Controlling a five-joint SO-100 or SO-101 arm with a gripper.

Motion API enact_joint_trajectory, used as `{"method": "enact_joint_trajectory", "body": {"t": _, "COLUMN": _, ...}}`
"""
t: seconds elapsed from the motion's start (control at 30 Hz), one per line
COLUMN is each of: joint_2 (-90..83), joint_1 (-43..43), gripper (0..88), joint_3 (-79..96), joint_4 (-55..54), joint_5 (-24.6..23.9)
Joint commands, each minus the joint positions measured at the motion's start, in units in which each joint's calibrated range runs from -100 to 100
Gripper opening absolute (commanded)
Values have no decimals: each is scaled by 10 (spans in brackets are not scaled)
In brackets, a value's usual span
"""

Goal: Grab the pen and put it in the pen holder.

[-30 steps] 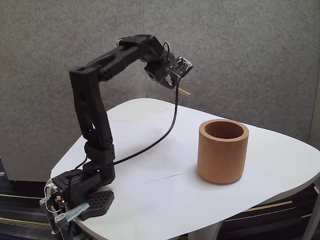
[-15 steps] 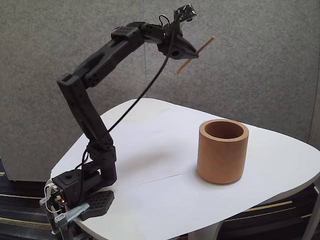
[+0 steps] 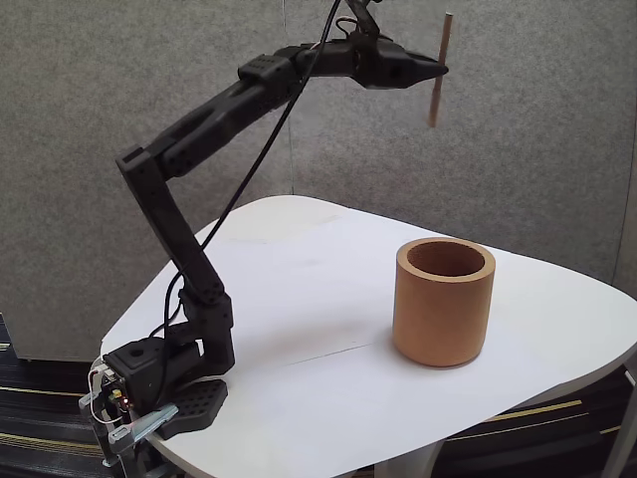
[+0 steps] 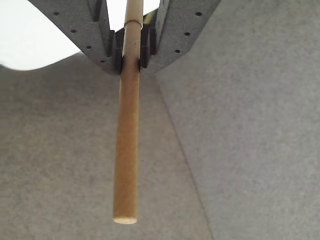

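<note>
Raised higher, end effector clamping pen near-upright, well above pen holder

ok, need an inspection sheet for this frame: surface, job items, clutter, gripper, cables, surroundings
Surface: white rounded table, bare around the cup.
Pen: tan wooden stick, near vertical, held high in the air above the table.
Pen holder: brown cylindrical cup, upright on the table, nothing seen inside.
Clutter: nothing seen.
Gripper: gripper shut on the pen, fingers clamping either side.
Cables: black cable running from the wrist toward the arm base.
Surroundings: grey felt wall panels behind the table.
</note>
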Motion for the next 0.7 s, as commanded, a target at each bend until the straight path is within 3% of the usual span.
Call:
{"method": "enact_joint_trajectory", "body": {"t": 0.0, "joint_2": -43, "joint_1": 30, "gripper": 4, "joint_3": 51, "joint_4": -39, "joint_5": 21}}
{"method": "enact_joint_trajectory", "body": {"t": 0.4, "joint_2": -242, "joint_1": 65, "gripper": 4, "joint_3": 405, "joint_4": -142, "joint_5": 44}}
{"method": "enact_joint_trajectory", "body": {"t": 0.67, "joint_2": -284, "joint_1": 112, "gripper": 4, "joint_3": 498, "joint_4": -159, "joint_5": 45}}
